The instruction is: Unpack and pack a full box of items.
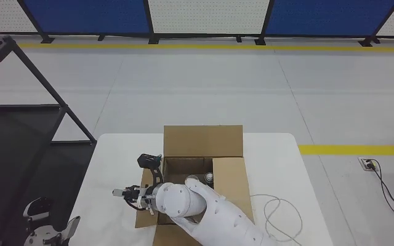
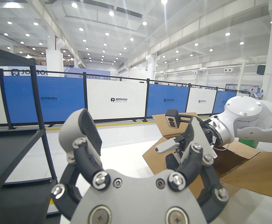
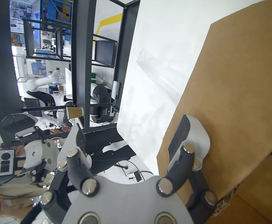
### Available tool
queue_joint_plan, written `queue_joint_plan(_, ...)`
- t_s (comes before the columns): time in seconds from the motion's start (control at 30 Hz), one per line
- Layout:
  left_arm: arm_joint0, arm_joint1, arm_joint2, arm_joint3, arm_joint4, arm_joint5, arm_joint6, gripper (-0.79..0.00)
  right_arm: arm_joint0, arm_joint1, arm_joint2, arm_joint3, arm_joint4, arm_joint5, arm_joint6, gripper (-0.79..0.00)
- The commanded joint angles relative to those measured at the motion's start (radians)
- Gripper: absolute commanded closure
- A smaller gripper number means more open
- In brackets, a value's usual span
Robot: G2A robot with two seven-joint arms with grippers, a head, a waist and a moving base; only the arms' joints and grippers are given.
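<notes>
Plainly brown, the cardboard box [image 1: 203,140] sits flaps-open; left claw [image 2: 138,118] and right claw [image 3: 131,124] both gape apart.

place: likely industrial hall | signs: fence panels [image 1: 209,15], yellow floor line [image 1: 203,46], ceiling lights [image 2: 111,13]

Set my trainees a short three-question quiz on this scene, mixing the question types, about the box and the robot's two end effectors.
1. True or false: the cardboard box on the white table has all its flaps closed.
2. Multiple choice: the right end effector is
A) shut on a bottle
B) open, at a side flap of the box
C) open, deep inside the box
3. Fill in the blank: the left end effector is ____ and holds nothing.

Key: 1 false; 2 B; 3 open.
</notes>
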Motion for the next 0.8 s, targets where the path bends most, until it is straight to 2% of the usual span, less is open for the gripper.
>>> queue_joint_plan(0.0,-0.003,0.000,0.000,-0.003,-0.002,-0.004,-0.005,-0.785,0.004,-0.011,-0.003,0.014,-0.003,0.008,-0.010,-0.785)
queue_joint_plan(0.23,-0.010,-0.001,0.003,-0.006,0.003,-0.013,-0.021,-0.785,0.003,-0.030,0.016,0.039,-0.013,0.003,-0.024,-0.785)
queue_joint_plan(0.4,-0.013,-0.002,0.001,-0.008,0.008,-0.022,-0.026,-0.785,-0.011,-0.027,0.057,0.009,-0.021,-0.024,-0.025,-0.785)
queue_joint_plan(0.57,-0.006,-0.001,-0.007,-0.045,0.022,-0.042,-0.031,-0.785,-0.066,0.007,0.145,-0.095,-0.045,-0.095,-0.004,-0.785)
queue_joint_plan(0.77,0.004,0.001,-0.019,-0.136,0.070,-0.059,-0.032,-0.785,-0.193,0.073,0.293,-0.275,-0.093,-0.181,0.100,-0.785)
